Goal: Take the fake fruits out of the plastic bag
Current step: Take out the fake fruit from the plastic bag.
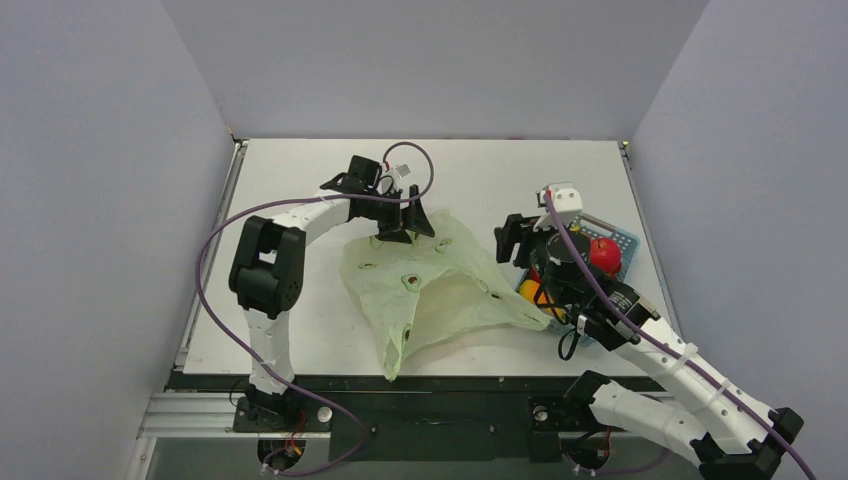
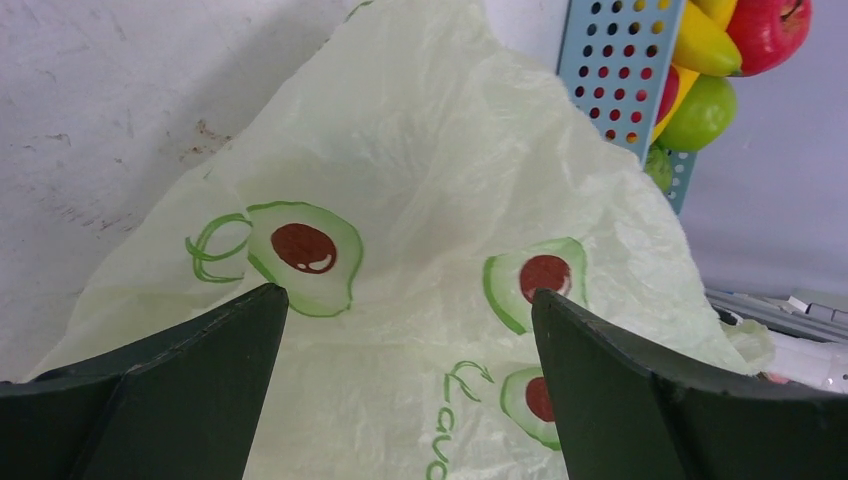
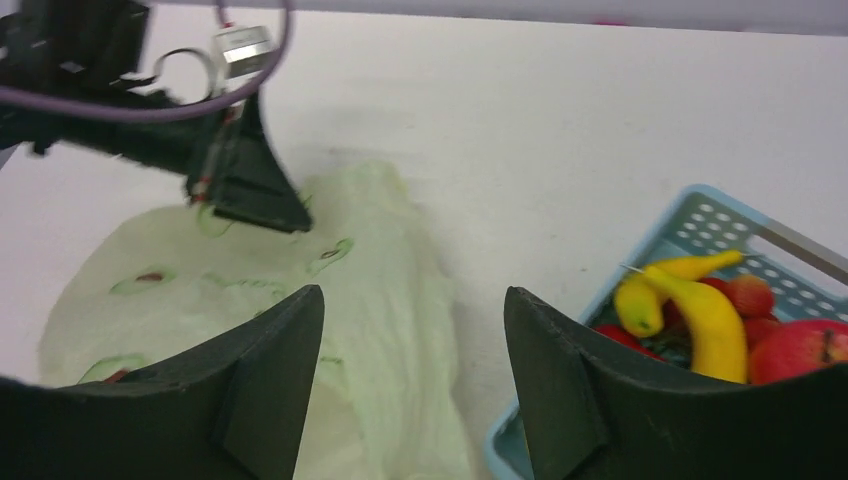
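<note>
The plastic bag lies flat and crinkly in the middle of the white table; it is thin and pale yellow-green, and a bit see-through; it has little avocado pictures on it, green ovals with a brown-red spot inside, and some green writing; one long end of it reaches toward the near edge of the table. The fake fruits sit in the blue basket, just to the right of the bag; they are small and shiny; a yellow banana lies on top, a red apple is beside it, and a round green fruit shows in the left wrist view. The left gripper hangs over the far edge of the bag with its jaws spread wide and nothing in them; the right gripper is over the right side of the bag, next to the basket, jaws apart, holding nothing.
</note>
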`<state>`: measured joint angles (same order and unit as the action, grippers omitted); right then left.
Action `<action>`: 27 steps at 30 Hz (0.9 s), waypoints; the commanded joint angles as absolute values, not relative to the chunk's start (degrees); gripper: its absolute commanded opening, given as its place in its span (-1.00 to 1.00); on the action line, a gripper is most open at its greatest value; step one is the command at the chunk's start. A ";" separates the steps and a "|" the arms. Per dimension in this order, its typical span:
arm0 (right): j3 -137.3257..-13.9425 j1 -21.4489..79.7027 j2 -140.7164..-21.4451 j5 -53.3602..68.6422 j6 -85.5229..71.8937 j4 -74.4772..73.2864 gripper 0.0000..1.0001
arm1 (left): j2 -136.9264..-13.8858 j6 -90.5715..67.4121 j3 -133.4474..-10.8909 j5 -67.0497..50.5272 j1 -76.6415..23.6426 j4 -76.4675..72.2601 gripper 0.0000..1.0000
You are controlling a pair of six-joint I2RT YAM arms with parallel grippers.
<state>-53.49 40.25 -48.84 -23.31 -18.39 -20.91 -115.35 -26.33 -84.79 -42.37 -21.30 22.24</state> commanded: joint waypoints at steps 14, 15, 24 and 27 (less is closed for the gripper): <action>-41.81 62.46 -51.71 -11.33 -16.02 -12.80 -0.05 | -127.23 -21.77 -90.63 -39.43 -21.27 28.16 0.82; -41.69 62.65 -53.44 -11.20 -15.96 -11.61 -0.07 | -127.34 -21.73 -90.69 -39.43 -21.31 28.20 0.82; -44.36 68.77 -73.44 -32.74 -20.96 -4.01 -0.20 | -127.27 -21.60 -91.01 -39.62 -21.28 28.54 0.82; -44.47 71.20 -77.50 -48.14 -26.62 -1.77 -0.23 | -127.26 -21.69 -90.89 -39.86 -21.27 28.49 0.82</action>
